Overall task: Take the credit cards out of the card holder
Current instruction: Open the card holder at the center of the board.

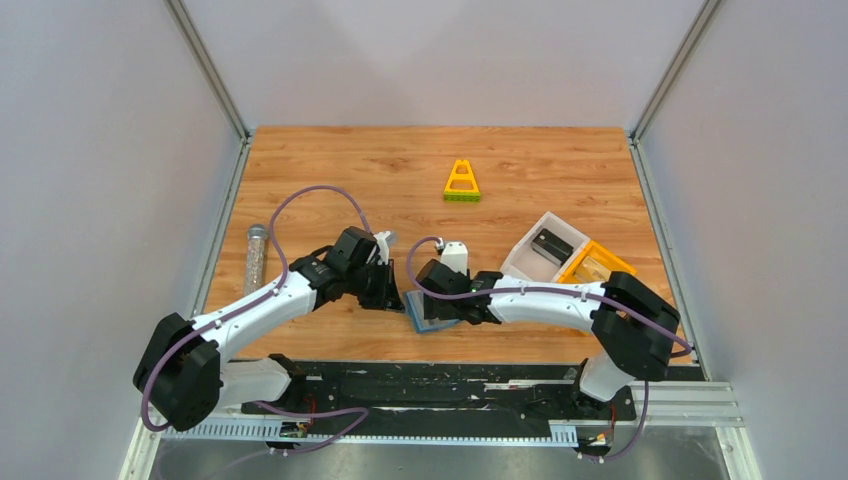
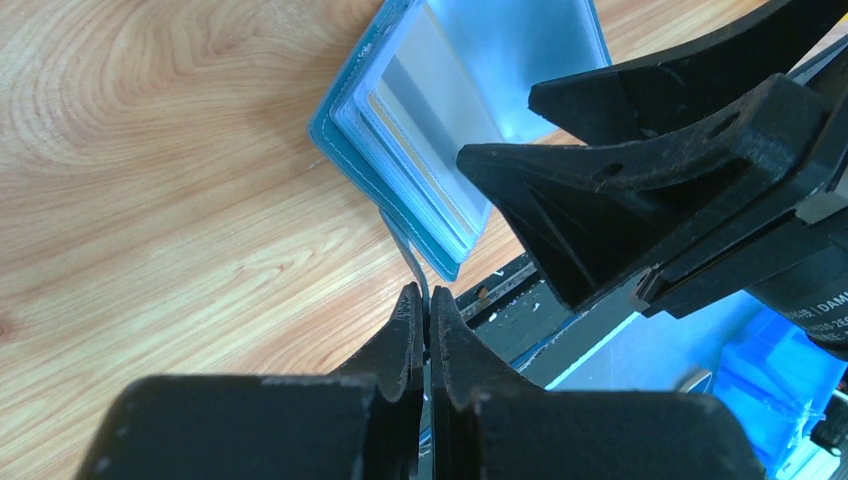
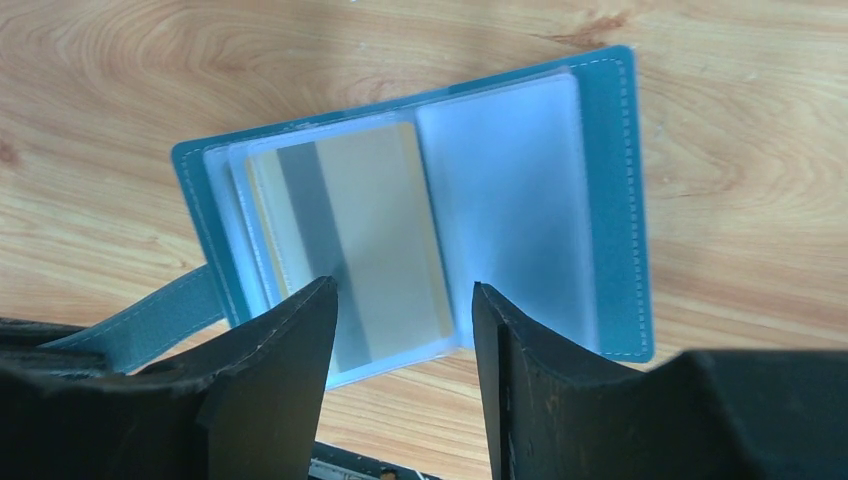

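Observation:
The slate-blue card holder lies open on the wooden table near its front edge. A pale gold credit card with a grey stripe sits in the clear sleeve on its left panel. More card edges show stacked behind it. My left gripper is shut on the holder's small tab, beside the holder. My right gripper hangs open just above the lower edge of the sleeve with the card, nothing between its fingers. It also shows from above.
A white bin with a dark flat rectangle in it and a yellow bin stand at the right. A yellow triangular frame lies at the back. A clear tube lies at the left. A black rail borders the table's front edge.

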